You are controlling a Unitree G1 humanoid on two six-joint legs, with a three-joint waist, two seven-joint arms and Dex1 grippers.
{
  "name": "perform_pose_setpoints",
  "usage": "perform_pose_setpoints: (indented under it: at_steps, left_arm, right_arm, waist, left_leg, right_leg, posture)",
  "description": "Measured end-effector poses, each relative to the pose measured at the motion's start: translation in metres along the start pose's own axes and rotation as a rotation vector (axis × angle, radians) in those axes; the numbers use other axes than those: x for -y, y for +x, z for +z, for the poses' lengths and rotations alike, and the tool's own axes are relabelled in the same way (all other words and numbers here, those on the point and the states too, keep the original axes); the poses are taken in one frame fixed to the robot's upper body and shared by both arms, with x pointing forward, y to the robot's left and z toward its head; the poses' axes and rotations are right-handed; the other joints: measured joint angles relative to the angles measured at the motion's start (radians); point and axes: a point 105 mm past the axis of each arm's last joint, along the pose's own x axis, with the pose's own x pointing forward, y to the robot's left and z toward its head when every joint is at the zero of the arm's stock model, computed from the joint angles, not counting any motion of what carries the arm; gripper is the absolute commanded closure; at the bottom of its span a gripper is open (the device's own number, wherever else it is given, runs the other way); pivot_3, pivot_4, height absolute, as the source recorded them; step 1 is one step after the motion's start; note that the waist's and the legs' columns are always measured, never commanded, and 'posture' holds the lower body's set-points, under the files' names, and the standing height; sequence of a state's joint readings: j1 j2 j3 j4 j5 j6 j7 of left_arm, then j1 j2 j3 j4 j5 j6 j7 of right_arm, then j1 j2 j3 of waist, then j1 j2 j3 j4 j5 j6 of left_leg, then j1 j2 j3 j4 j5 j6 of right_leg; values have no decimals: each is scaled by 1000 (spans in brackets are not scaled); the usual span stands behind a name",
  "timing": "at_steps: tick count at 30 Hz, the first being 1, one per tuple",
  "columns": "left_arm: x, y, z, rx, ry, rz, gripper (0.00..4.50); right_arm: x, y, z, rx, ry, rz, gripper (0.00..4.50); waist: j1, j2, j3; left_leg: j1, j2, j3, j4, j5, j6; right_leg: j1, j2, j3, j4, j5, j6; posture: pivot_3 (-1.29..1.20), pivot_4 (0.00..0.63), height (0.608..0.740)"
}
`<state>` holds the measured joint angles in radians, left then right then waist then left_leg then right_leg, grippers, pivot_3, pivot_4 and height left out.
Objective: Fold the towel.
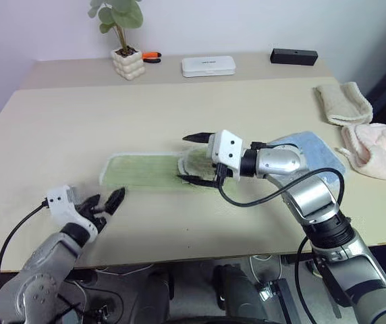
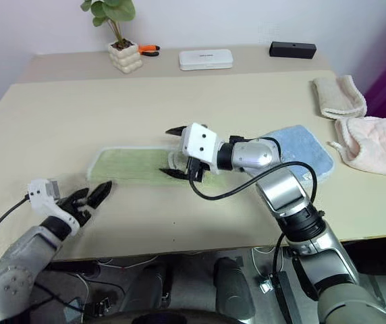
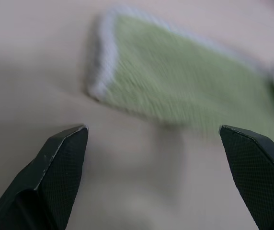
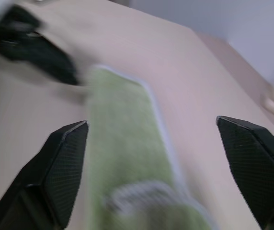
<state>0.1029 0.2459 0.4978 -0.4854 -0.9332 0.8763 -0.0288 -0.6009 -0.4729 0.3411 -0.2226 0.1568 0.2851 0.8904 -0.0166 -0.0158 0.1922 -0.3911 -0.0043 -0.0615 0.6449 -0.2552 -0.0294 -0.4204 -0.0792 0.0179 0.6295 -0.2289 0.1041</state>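
The towel (image 1: 146,172) is light green with a thin white edge and lies as a long narrow strip across the middle of the table (image 1: 179,115). Its right end is turned back over itself in a small flap (image 1: 194,164). My right gripper (image 1: 196,159) hovers open just over that flap, pointing left, one finger beyond the towel and one on its near side. In the right wrist view the towel (image 4: 122,143) runs between the wide-apart fingertips (image 4: 67,143). My left gripper (image 1: 104,201) is open near the table's front edge, just short of the towel's left end (image 3: 175,91).
A light blue towel (image 1: 314,152) lies under my right forearm. A cream towel (image 1: 343,102) and a pale pink one (image 1: 376,150) sit at the right edge. A potted plant (image 1: 127,61), an orange-handled tool (image 1: 151,57), a white box (image 1: 208,65) and a black box (image 1: 293,57) line the back.
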Motion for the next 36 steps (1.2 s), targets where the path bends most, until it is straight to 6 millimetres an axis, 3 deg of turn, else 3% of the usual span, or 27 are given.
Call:
perform_pose_setpoints:
  at_steps: [4,8,11,18,22,27,30,33,36]
  left_arm:
    - [2,8,7,-4,-96,18,0]
    - [5,22,13,4,-209,28,0]
    - [6,27,14,-7,-236,33,813]
    - [12,42,1,-76,-246,25,4402]
    - [8,44,17,5,-261,22,4458]
    - [-18,22,83,261,-208,64,4458]
    - [-26,7,109,338,-133,71,4458]
    - [-17,1,118,318,33,21,4458]
    - [19,4,115,258,233,-130,4458]
  right_arm:
    - [-12,3,-10,-25,2,25,60]
    - [-15,9,0,15,-3,21,60]
    - [-16,9,2,16,-4,18,0]
    - [-20,6,-6,-25,14,11,0]
    - [-22,4,-8,-30,22,8,0]
    - [-23,1,-10,-45,12,6,0]
    - [-23,-1,-13,-63,10,5,0]
    - [-22,-3,-15,-76,2,2,0]
    - [-21,-3,-19,-86,8,-1,0]
  waist:
    - [4,0,0]
    - [6,0,0]
    - [8,0,0]
    - [7,0,0]
    - [4,0,0]
    - [0,-1,0]
    - [3,-1,0]
    - [8,-2,1]
    - [7,-3,1]
  left_leg:
    - [0,-1,0,0,0,-1]
    - [0,-1,0,0,1,-1]
    - [0,-2,0,0,1,-2]
    - [0,-2,0,0,1,-2]
    - [-1,-2,0,-1,1,-2]
    - [-1,-1,0,-2,1,-2]
    - [-1,-1,1,-2,1,-2]
    - [-2,-1,1,-2,2,-3]
    - [-2,-1,1,-2,2,-4]
  right_leg:
    - [0,0,0,0,-1,-3]
    - [1,0,0,0,-1,-3]
    - [1,-1,0,-1,-1,-3]
    - [1,-1,0,-2,-2,-3]
    - [0,-1,0,-2,-2,-3]
    - [-1,-1,0,-2,-2,-3]
    - [-1,-1,0,-3,-2,-3]
    - [-1,-1,0,-4,-2,-4]
    - [0,-2,0,-7,-2,-4]
  posture:
    - [0,150,738]
    - [0,150,738]
    - [0,150,738]
    - [0,150,738]
    - [0,150,738]
    - [0,150,738]
    - [0,150,738]
    - [0,150,738]
    - [0,150,738]
